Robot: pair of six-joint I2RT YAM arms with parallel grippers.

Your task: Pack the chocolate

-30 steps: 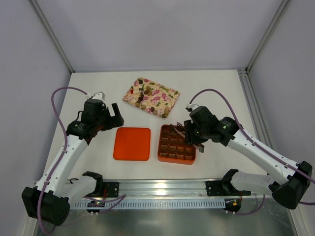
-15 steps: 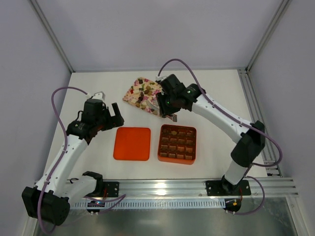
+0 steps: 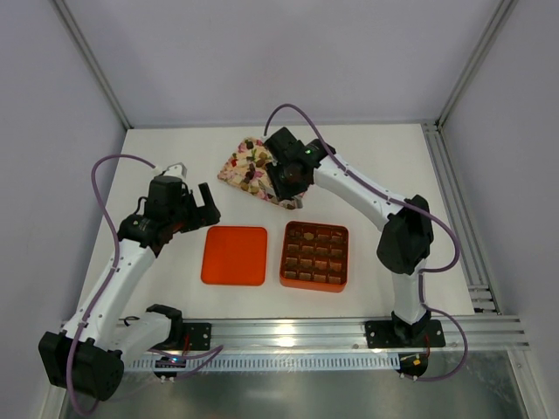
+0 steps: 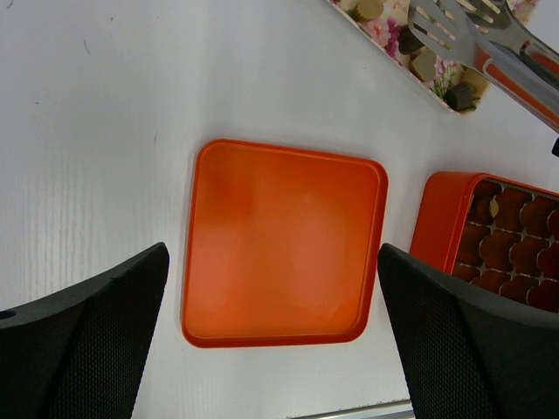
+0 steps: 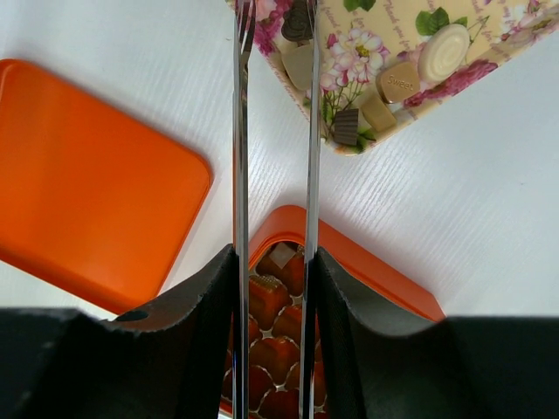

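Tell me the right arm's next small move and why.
Probably lower the tongs in the right gripper around a chocolate at the edge of the floral tray and squeeze: the tips stand apart just over those pieces, and many cells of the orange box look unfilled.

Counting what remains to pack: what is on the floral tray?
Loose chocolates, dark, mid-brown and pale, lie scattered on the floral tray. From above, the right hand, gripping tongs, covers the tray's right part, so any pieces there are hidden.
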